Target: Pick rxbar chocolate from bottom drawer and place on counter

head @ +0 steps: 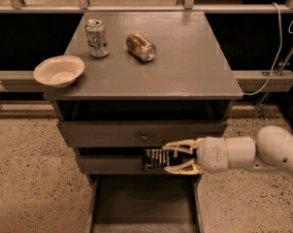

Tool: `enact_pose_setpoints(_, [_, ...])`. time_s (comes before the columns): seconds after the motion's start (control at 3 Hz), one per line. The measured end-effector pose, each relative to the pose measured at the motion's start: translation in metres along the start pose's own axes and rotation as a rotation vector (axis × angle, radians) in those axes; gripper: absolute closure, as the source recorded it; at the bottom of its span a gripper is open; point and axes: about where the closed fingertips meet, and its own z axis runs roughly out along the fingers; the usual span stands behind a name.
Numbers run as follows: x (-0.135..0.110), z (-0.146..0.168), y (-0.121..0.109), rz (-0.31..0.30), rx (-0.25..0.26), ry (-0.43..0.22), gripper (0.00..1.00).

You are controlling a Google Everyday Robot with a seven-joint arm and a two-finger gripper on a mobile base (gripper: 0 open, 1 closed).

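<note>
The gripper [166, 158], pale cream fingers [180, 144] on a white arm [243, 154], hangs before the grey middle drawer [112, 165], pinching the rxbar chocolate [154, 159], which is black with white lettering lines. The counter [185, 62] is glossy grey, the bottom drawer [146, 203] a plain, darker grey. The silver can [96, 38] has mottled print; the bronze can [140, 47] shines. The bowl [59, 71] is cream, the floor [25, 178] speckled beige.

White bowl [58, 70]; silver can [96, 38] upright; bronze can [140, 47] on side.
</note>
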Motion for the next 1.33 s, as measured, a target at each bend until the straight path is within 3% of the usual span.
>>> enact_pose_setpoints(0.67, [-0.077, -0.053, -0.117, -0.103, -0.102, 0.083, 1.0])
enact_pose_setpoints(1.0, [-0.087, -0.062, -0.166, -0.056, -0.113, 0.1, 1.0])
enact_pose_setpoints(1.33, [-0.067, -0.071, -0.209, 0.056, -0.078, 0.142, 1.0])
